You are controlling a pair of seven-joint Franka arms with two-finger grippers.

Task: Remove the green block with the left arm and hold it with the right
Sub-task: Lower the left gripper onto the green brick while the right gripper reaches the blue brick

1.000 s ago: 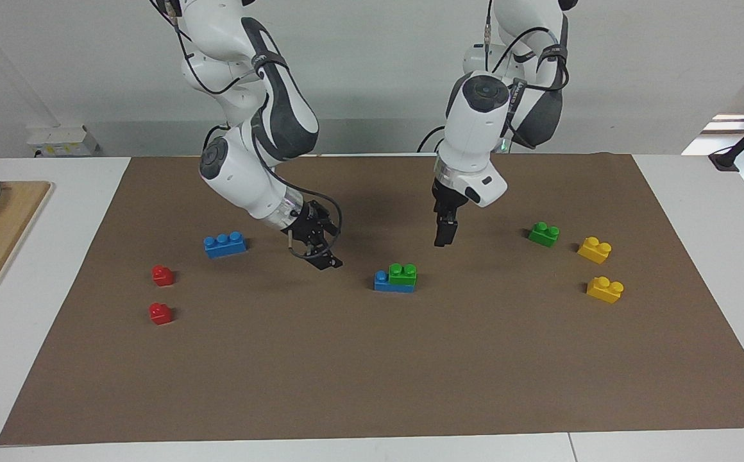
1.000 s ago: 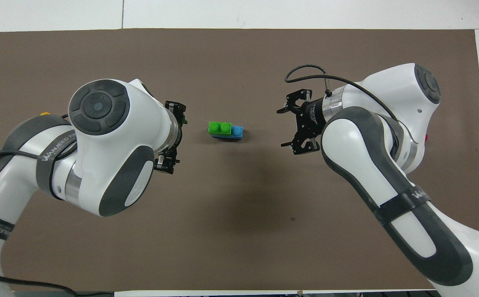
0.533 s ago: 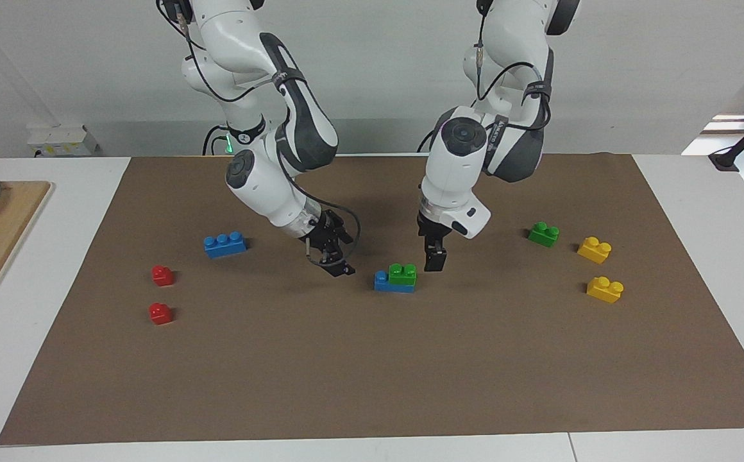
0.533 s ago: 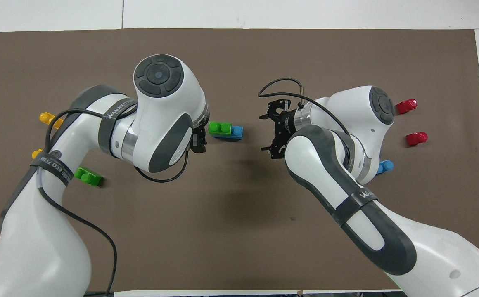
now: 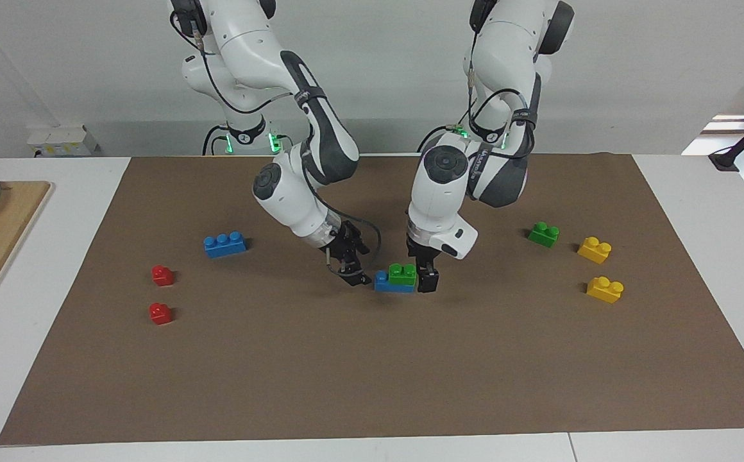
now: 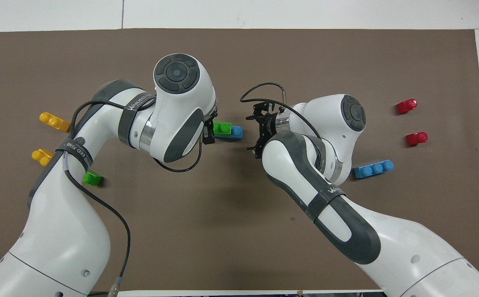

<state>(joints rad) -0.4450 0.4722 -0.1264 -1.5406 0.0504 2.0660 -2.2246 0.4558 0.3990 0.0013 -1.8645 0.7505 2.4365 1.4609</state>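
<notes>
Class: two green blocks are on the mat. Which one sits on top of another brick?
The green block between the two grippers: it sits on a blue brick. The other green block lies alone beside the yellow bricks.

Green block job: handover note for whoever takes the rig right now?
Left gripper: low beside the green block, at the end toward the left arm; nothing gripped.
Right gripper: open, low at the blue brick's other end, no hold yet.
Green block sits stacked on the blue brick mid-mat.
Under way: both approaches.
Left: right gripper holds the blue brick, left gripper pulls the green block off.
</notes>
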